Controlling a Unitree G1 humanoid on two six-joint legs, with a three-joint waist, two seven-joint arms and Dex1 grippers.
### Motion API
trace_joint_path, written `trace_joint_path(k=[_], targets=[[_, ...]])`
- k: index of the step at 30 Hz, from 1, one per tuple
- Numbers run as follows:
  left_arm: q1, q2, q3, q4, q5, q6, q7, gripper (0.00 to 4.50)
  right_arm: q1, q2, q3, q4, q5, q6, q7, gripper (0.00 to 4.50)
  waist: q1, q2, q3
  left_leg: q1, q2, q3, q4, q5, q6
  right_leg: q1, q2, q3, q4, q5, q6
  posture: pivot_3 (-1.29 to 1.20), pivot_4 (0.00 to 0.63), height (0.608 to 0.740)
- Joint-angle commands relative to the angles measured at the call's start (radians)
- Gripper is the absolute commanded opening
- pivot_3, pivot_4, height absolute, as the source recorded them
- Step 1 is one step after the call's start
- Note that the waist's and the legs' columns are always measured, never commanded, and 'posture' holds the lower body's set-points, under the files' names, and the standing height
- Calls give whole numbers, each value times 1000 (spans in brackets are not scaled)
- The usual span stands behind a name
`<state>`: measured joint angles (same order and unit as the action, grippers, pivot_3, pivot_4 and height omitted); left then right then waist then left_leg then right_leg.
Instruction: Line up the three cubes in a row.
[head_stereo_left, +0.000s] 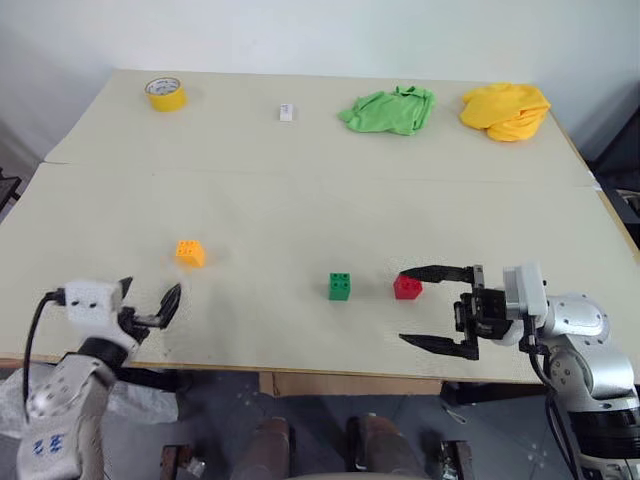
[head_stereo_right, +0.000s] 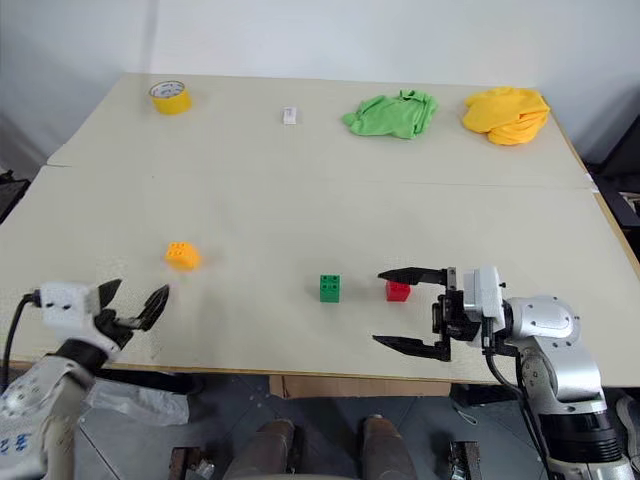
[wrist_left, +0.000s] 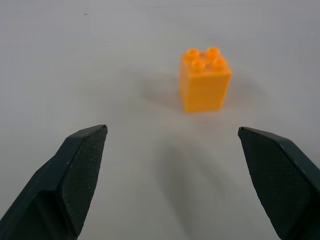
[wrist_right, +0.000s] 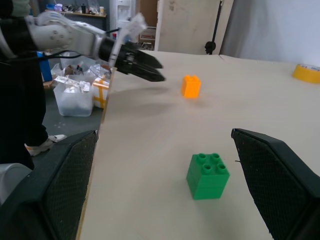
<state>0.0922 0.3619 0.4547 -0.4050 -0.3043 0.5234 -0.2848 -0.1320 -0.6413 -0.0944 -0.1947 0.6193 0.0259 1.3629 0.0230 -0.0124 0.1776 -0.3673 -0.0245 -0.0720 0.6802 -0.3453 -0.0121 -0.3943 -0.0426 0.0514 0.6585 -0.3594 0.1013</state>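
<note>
Beige tabletop is carrying, in the head view, an orange-yellow studded plastic cube sitting apart to the left, a green studded plastic cube lying near a red studded plastic cube partly hidden by the right gripper, its fingers spreading wide near the front edge. Left wrist view is showing the left gripper gaping, tips in view, bare surface lying before the orange-yellow cube. Right wrist view is showing the green cube standing between wide fingers.

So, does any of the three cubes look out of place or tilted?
The orange cube sits apart to the left and slightly farther back than the green cube and red cube, so the row is broken. All three stand upright, studs up.
</note>
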Motion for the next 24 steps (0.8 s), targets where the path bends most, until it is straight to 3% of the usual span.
trace_joint_path(k=[1, 10, 13, 21, 24], targets=[[-59, 27, -57, 32, 37, 23, 28, 4451, 15, 4, -19, 3, 11, -33, 17, 4500, -2, 0, 0, 0, 0, 0, 0, 1, -1, 0, 0, 0, 0, 0, 0, 0, 150, 740], [-176, 51, -127, 141, 68, 18, 41, 4451, 42, 16, -14, 27, 0, -75, 24, 4500, 0, 0, 0, -1, 0, 0, 0, 2, -4, -1, 0, 0, 0, 0, 0, 0, 150, 740], [-185, 51, -133, 158, 68, 4, 41, 3927, 48, 18, -10, 20, -4, -74, 14, 4500, 0, 0, 0, -1, 0, 0, 0, 2, -4, -1, 0, 0, 0, 0, 0, 0, 150, 740], [-189, 53, -127, 233, 71, -135, 1, 1505, 66, 18, -4, -15, -12, -57, -32, 4500, 0, 0, 0, -1, 0, 0, 0, 3, -4, -1, 0, 0, 0, 0, 0, 0, 150, 740], [-196, 71, -113, 267, 30, -194, -74, 1449, 75, 9, -5, -40, -10, -39, -52, 4500, 0, 0, 0, -1, 0, 0, 0, 3, -5, -1, 0, 0, 0, 0, 0, 0, 150, 740]])
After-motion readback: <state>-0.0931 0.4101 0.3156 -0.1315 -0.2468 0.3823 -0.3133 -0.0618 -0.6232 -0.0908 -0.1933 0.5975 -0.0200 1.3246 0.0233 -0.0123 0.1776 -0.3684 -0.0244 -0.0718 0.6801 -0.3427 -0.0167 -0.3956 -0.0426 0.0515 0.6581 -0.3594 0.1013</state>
